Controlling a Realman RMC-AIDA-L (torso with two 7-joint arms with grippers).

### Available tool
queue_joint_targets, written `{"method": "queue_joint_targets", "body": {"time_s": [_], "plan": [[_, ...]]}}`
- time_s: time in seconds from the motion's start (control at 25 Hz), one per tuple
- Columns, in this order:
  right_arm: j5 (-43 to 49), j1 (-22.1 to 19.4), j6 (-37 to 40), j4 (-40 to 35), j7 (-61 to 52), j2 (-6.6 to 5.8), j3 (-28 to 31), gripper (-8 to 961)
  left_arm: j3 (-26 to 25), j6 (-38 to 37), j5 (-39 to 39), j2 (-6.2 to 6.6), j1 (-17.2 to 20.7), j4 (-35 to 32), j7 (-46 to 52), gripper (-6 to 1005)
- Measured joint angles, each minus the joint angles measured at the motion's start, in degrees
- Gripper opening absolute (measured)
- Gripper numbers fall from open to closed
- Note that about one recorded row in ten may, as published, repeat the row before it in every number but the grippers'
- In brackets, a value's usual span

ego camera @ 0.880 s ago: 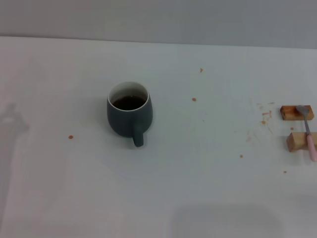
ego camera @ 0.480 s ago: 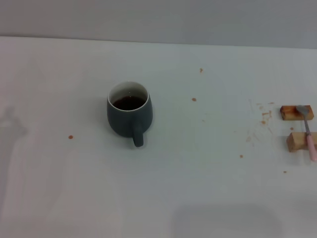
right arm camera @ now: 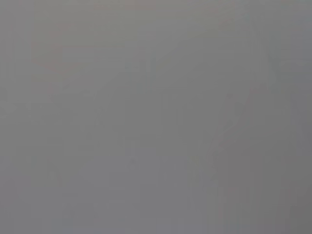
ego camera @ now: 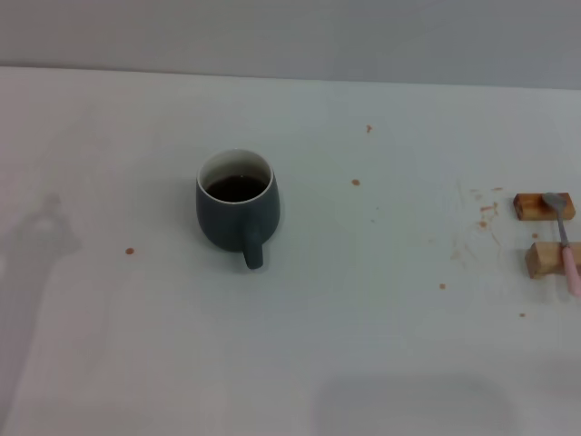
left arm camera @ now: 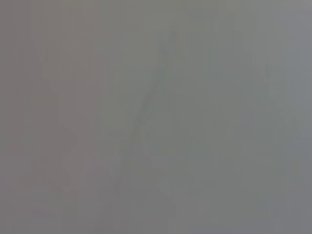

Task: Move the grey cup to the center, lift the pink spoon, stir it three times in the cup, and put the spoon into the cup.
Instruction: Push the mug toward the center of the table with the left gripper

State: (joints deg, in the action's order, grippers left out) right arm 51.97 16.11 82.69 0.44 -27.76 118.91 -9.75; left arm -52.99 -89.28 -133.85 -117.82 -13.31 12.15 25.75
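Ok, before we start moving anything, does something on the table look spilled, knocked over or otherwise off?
Nothing is knocked over. The grey cup stands upright, its dark liquid inside. The pink spoon lies across two wooden blocks at the right edge. The only oddity: small reddish-brown specks scattered on the table, densest near the blocks. Neither hand is in view.

Soft, even light fell across the white table (ego camera: 381, 345) in the head view, slightly hazy, with no glare. The cup (ego camera: 237, 210) cast only a faint shadow around its base. A dim, blurred shadow lay on the table at far left, and a broad pale one near the bottom edge. The spoon (ego camera: 565, 243) at far right was soft and cut by the edge. No pincer showed. Both wrist views gave a flat, featureless grey with nothing in focus.
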Motion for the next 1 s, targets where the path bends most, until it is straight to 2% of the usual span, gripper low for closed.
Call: {"method": "queue_joint_targets", "body": {"time_s": [0.28, 0.36, 0.52, 0.72, 0.84, 1.0], "plan": [[1.0, 0.4, 0.4, 0.3, -0.8, 0.03, -0.1, 589, 1.1, 0.6, -5.4, 0.68, -4.4, -6.0, 2.9, -1], [1.4, 0.4, 0.6, 0.3, -1.5, -0.01, -0.4, 589, 2.2, 2.3, -7.2, 2.2, -7.8, -11.2, 8.8, -1], [1.7, 0.4, 0.6, 0.3, -1.8, -0.07, -0.7, 589, 4.8, 4.3, -8.6, 4.21, -9.8, -12.8, 10.8, -1], [2.0, 0.5, 0.6, 0.3, -1.9, -0.08, -0.7, 589, 9.5, 8.4, -8.9, 6.12, -12.3, -13.0, 12.8, -1], [2.0, 0.5, 0.6, 0.3, -1.9, -0.06, -0.7, 589, 14.0, 11.1, -9.0, 6.54, -14.3, -13.9, 13.6, -1], [2.1, 0.4, 0.7, 0.1, -1.9, -0.02, -0.7, 589, 19.1, 14.9, -9.0, 6.19, -17.1, -16.2, 17.0, -1]]}}
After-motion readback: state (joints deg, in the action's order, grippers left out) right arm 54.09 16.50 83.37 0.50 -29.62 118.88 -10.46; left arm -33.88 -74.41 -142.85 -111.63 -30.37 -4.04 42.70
